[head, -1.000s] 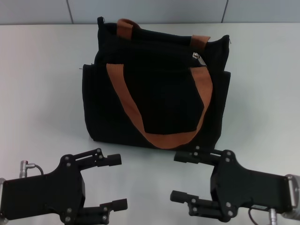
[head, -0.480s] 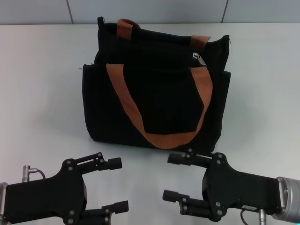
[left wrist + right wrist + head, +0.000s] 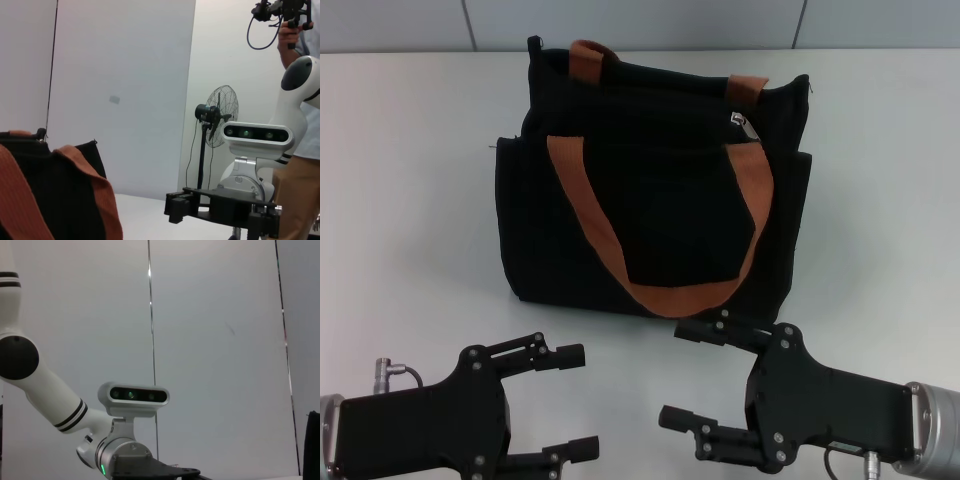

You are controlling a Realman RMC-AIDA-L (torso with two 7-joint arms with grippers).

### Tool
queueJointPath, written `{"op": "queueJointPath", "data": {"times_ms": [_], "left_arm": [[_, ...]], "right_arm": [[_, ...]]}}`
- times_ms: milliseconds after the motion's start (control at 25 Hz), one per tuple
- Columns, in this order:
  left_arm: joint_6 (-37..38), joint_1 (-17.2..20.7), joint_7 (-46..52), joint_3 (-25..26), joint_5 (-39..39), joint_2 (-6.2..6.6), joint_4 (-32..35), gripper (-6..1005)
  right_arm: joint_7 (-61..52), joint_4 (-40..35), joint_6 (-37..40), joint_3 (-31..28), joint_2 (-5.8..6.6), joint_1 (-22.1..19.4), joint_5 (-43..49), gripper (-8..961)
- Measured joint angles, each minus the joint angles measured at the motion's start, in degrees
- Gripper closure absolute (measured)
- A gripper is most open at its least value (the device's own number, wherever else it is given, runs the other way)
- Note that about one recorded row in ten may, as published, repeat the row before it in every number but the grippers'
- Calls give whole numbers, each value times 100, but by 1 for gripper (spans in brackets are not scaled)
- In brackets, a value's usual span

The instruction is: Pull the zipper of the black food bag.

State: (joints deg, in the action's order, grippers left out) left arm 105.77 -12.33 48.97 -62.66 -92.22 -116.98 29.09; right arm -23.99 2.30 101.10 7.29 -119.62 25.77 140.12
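Over the last second both hands, the left hand (image 3: 576,402) and right hand (image 3: 698,372), fingers spread wide and empty, drift slightly, the left back toward the worktop's (image 3: 410,200) near edge and the right leftward toward the left hand, in front of the black food bag (image 3: 655,180) standing mid-worktop, its zipper pull (image 3: 744,124) ungrasped.

No text, label, brand, number or sign can be read anywhere in these views. The black food bag (image 3: 655,180) beyond the fingers shows plain black cloth and brown straps with no lettering, and the gripper housings and the walls carry no legible marking either.
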Motion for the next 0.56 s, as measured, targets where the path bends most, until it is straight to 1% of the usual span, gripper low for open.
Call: {"op": "queueJointPath", "data": {"times_ms": [320, 560], "left_arm": [[3, 3, -15, 0, 0, 0, 0, 220], [-4, 3, -15, 0, 2, 0, 0, 220]], "right_arm": [[50, 17, -13, -18, 1, -3, -3, 116], [53, 21, -37, -45, -2, -3, -3, 114]]}}
